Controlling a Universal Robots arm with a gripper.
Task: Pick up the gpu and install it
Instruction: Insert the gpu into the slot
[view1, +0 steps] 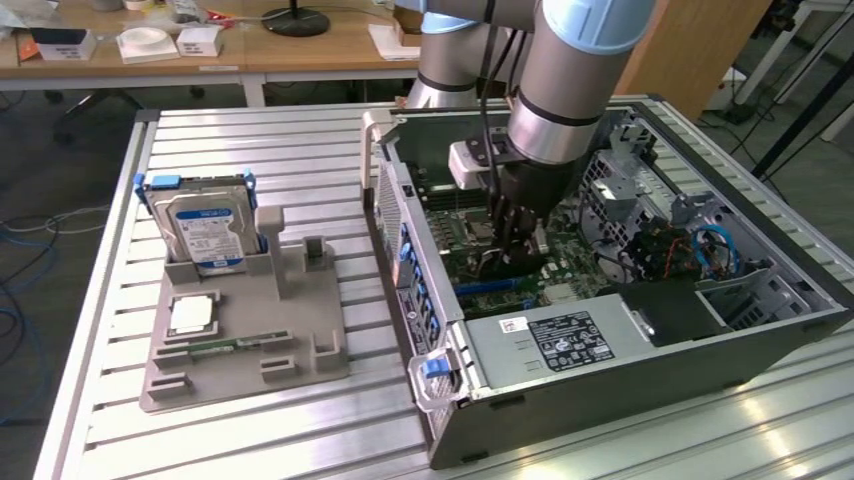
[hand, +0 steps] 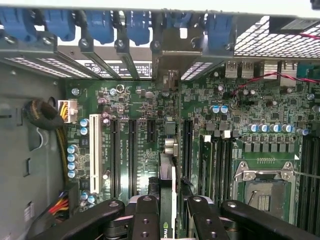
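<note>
While your arm reaches down into the open computer case (view1: 747, 330) on the bench (view1: 267, 440), its fingers (hand: 150, 220) are closed partway on the gpu (hand: 167, 185), gripping the card edge-on. You can see it standing upright just over the motherboard (hand: 150, 105), among the long slots, its bracket end towards the case's rear wall

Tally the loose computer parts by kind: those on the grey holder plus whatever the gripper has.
Silver hard drive with blue rails, upright in grey holder: 1
Narrow green memory stick, flat on holder: 1
Small silver square chip on holder: 1
Thin dark gpu card, clamped in gripper: 1
Total: 4
</note>
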